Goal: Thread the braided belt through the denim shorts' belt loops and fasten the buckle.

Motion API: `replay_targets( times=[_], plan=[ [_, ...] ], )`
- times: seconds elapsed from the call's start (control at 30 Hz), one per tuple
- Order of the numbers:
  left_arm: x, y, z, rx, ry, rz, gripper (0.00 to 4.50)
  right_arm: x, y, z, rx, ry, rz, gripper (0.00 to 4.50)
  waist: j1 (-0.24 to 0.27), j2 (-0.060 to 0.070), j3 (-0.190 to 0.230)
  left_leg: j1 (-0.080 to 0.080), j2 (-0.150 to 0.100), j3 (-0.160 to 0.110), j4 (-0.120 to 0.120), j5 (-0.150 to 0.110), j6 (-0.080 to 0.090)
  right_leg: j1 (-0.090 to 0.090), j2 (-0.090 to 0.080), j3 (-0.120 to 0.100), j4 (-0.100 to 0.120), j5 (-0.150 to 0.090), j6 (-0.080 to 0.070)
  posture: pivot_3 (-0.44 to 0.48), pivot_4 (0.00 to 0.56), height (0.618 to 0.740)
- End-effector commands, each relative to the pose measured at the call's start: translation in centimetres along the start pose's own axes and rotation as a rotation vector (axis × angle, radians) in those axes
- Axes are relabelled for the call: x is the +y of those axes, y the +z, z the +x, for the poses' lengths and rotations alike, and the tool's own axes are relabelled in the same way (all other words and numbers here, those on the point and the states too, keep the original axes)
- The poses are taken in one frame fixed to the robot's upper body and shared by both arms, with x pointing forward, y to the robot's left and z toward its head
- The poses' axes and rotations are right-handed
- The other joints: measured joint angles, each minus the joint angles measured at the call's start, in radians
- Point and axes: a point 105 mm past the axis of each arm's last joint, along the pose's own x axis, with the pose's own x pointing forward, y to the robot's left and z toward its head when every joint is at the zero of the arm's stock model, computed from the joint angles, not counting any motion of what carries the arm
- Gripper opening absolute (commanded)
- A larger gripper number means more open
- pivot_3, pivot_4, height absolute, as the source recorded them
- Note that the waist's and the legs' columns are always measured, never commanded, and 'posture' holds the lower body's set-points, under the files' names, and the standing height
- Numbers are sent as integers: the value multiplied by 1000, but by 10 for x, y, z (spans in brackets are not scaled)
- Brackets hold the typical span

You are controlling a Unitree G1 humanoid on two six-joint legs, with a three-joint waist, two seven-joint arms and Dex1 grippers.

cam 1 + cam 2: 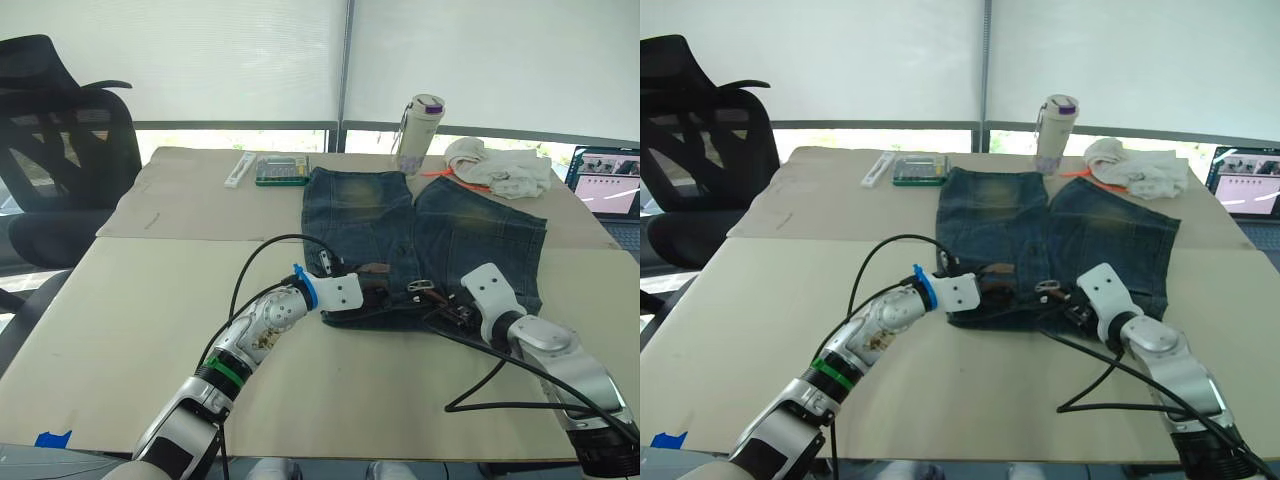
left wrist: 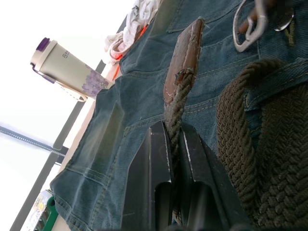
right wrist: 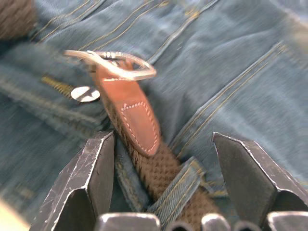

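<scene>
Both hands busy: left fingers (image 2: 175, 144) pinch the braided belt (image 2: 180, 103) tip, right fingers (image 3: 166, 159) released around the buckle (image 3: 113, 65). One tug (too hard) could drag it back out of the belt loops (image 3: 175, 190).

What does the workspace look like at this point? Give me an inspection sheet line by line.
Surface: beige table, flat sheets laid edge to edge.
Job's things: denim shorts lie flat, waistband toward the robot; braided belt runs under a belt loop; buckle lies loose on the fly, not fastened.
Clutter: bottle, white cloth bundle, green box, white bar.
Hands: left hand shut on the belt's leather-tipped end; right hand open, fingers either side of the belt near the buckle.
Cables: black cables loop from both arms over the table.
Surroundings: office chair, laptop, window blinds.
</scene>
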Motion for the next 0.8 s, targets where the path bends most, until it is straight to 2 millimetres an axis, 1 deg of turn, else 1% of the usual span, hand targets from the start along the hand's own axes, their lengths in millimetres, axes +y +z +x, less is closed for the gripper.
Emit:
replay_targets(
  times=[0.03, 0.1, 0.13, 0.17, 0.2, 0.23, 0.27, 0.3, 0.33, 0.4, 0.43, 0.57, 0.63, 0.7, 0.8],
  plan=[
    [6, 9, -1, -30, 23, 16, 0, -3, 10, 5, -34, -14, -36, 3458, -4, 0, 0, 0, 0, 0, 0, 0, 0, 0, 0, 0, 0, 0, 0, 0, 150, 737],
    [5, 9, -1, -30, 22, 16, 0, 0, 10, 8, -36, -2, -29, 3458, -5, 0, 0, 0, 0, 0, 0, 0, 0, 0, 0, 0, 0, 0, 0, 0, 150, 737],
    [5, 9, 0, -30, 22, 16, 0, 1, 10, 9, -36, 4, -26, 2955, -6, 0, 0, 0, 0, 0, 0, 0, 0, 0, 0, 0, 0, 0, 0, 0, 150, 737],
    [5, 10, 0, -31, 22, 15, 0, 3, 11, 9, -39, 13, -26, 2706, -6, 0, 0, 0, 0, 0, 0, 0, 0, 0, 0, 0, 0, 0, 0, 0, 150, 737],
    [5, 10, 0, -31, 23, 14, 0, 4, 12, 10, -45, 23, -27, 2256, -6, 0, 0, 0, 0, 0, 0, 0, 0, 0, 0, 0, 0, 0, 0, 0, 150, 737],
    [5, 10, 0, -32, 23, 13, 0, 6, 13, 10, -50, 30, -27, 1979, -6, 0, 0, 0, 0, 0, 0, 0, 0, 0, 0, 0, 0, 0, 0, 0, 150, 737],
    [4, 11, 0, -32, 23, 11, 0, 6, 14, 10, -58, 30, -21, 1831, -6, 0, 0, 0, 0, 0, 0, 0, 0, 0, 0, 0, 0, 0, 0, 0, 150, 737],
    [4, 11, 0, -32, 23, 10, 0, 6, 16, 10, -67, 27, -12, 1279, -6, 0, 0, 0, 0, 0, 0, 0, 0, 0, 0, 0, 0, 0, 0, 0, 150, 737],
    [4, 11, 0, -32, 23, 8, 0, 7, 17, 10, -76, 27, -6, 995, -6, 0, 0, 0, 0, 0, 0, 0, 0, 0, 0, 0, 0, 0, 0, 0, 150, 737],
    [3, 12, 1, -34, 22, -2, 0, 7, 21, 9, -107, 25, 6, 274, -6, 0, 0, 0, 0, 0, 0, 0, 0, 0, 0, 0, 0, 0, 0, 0, 150, 737],
    [3, 13, 2, -36, 22, -10, 0, 7, 23, 8, -118, 23, 19, 6, -6, 0, 0, 0, 0, 0, 0, 0, 0, 0, 0, 0, 1, 0, 0, 0, 150, 737],
    [-1, 16, 6, -42, 3, -38, 0, 3, 26, 3, -156, -14, 92, 6, -7, 0, 0, 0, 0, 0, 0, 0, 0, 0, 0, 0, 1, 0, 0, 0, 150, 737],
    [-4, 19, 13, -42, -8, -78, 0, -1, 30, 0, -194, -35, 115, 6, -7, 0, 0, 0, 0, 0, 0, 0, 0, 0, 0, 0, 1, 0, 0, 0, 150, 737],
    [-5, 20, 18, -35, -7, -129, 0, -1, 32, -3, -216, -34, 124, 6, -5, 0, 0, 0, 0, 0, 0, 0, 0, 0, 0, 0, 1, 0, 0, 0, 150, 737],
    [-10, 22, 35, -10, -5, -258, 0, 8, 44, -6, -294, -11, 166, 6, -4, 0, 0, 0, -1, -1, 0, 0, 0, 0, 0, 0, 1, 0, 0, 0, 150, 737]
  ],
)
